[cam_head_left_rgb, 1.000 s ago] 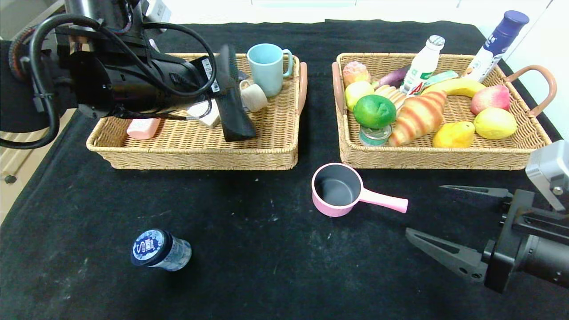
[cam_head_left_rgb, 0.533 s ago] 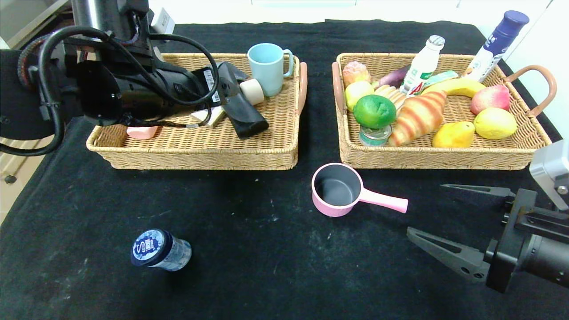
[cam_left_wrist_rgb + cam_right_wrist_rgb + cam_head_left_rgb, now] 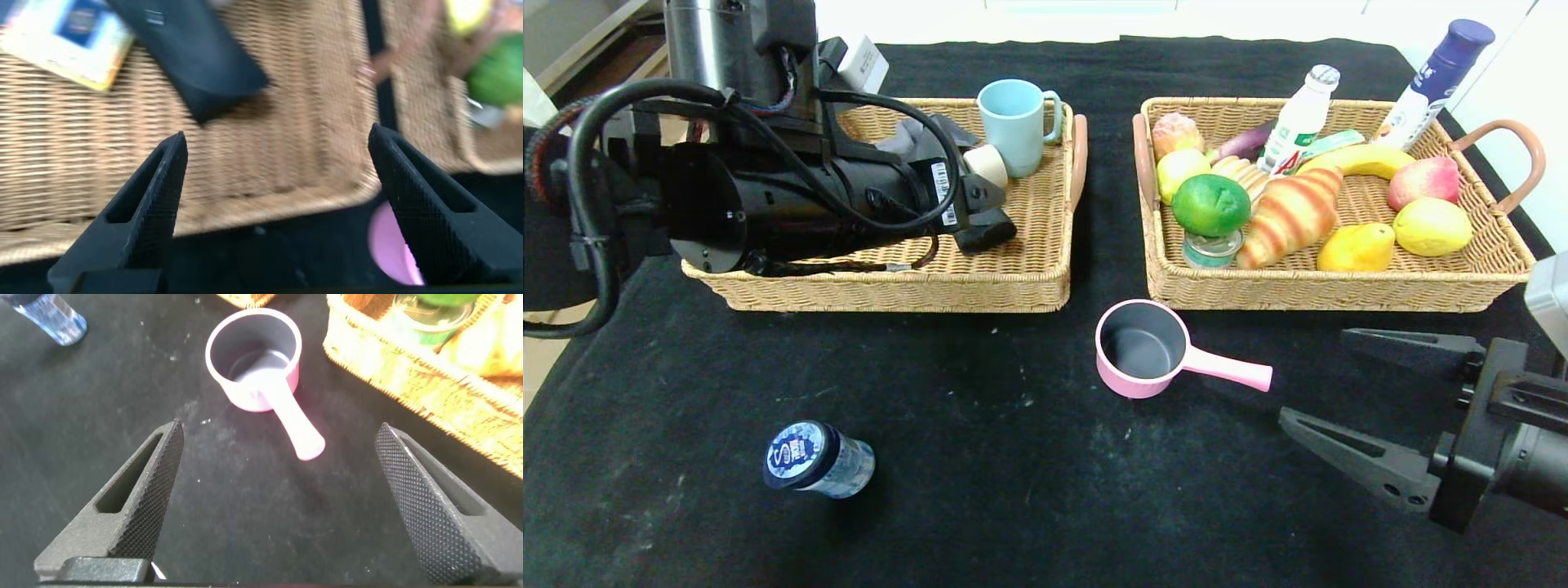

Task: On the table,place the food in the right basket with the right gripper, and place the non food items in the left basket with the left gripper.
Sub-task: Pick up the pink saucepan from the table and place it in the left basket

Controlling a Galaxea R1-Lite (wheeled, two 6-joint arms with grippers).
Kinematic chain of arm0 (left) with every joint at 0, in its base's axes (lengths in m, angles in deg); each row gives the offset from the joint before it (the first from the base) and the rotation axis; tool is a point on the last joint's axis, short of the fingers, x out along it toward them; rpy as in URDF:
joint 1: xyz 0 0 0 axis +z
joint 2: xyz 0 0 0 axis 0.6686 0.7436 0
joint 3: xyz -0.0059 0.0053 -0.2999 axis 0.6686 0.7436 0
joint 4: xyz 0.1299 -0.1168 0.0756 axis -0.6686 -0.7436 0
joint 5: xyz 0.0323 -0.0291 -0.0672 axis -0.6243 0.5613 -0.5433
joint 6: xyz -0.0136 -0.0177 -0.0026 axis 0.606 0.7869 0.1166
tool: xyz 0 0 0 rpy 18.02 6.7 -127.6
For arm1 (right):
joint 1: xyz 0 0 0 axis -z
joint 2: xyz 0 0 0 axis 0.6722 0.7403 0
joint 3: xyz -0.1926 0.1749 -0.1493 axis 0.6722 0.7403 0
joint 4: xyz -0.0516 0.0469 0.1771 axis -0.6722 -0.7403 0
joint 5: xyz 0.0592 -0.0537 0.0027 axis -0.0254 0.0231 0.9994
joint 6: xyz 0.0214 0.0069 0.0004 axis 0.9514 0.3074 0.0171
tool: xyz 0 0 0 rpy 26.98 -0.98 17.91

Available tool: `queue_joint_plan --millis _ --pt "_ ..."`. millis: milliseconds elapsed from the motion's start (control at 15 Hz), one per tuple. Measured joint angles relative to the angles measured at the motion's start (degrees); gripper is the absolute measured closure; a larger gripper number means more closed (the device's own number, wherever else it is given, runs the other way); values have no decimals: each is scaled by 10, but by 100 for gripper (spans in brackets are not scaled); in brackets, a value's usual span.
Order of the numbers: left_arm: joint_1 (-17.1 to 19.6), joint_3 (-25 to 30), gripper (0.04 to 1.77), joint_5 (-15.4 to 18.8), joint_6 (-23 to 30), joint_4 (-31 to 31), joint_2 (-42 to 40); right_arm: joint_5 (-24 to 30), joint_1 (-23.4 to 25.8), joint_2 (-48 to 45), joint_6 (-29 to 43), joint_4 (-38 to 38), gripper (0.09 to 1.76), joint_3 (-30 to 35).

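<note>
Wicker baskets: two on the black table; left basket [image 3: 1021, 269] for non-food, right basket [image 3: 1339, 286] for food.
Left basket contents: one blue mug [image 3: 1013, 122], one black case [image 3: 984, 237], one small beige cup [image 3: 987, 166]; anything else is hidden under the arm.
Right basket contents: well filled; one croissant [image 3: 1290, 214], one banana [image 3: 1356, 159], one green fruit [image 3: 1210, 204], one tin [image 3: 1211, 247], one milk bottle [image 3: 1297, 121], among others.
Left on table: two items, one pink saucepan [image 3: 1143, 349] just in front of the right basket, one small bottle [image 3: 815, 459] near the front left.
Progress: judged mostly done; both leftovers still need sorting.
Left gripper [image 3: 274, 204]: over the left basket, jaws apart, holding nothing.
Right gripper [image 3: 1372, 408]: low at the right front, near the saucepan, jaws wide apart, empty.
</note>
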State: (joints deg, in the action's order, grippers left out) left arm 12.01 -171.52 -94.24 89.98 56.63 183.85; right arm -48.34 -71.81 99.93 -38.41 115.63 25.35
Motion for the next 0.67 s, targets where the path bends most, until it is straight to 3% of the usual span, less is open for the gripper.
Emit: queue_joint_plan --millis 200,467,667 --pt "-46 18 17 25 2 -9 -25 1 1 -11 0 0 14 -2" --pt "-109 27 14 27 0 -135 -49 2 1 -21 1 -1 14 -3" --pt "-151 23 12 18 -2 -175 -44 2 1 -26 1 -1 14 -3"
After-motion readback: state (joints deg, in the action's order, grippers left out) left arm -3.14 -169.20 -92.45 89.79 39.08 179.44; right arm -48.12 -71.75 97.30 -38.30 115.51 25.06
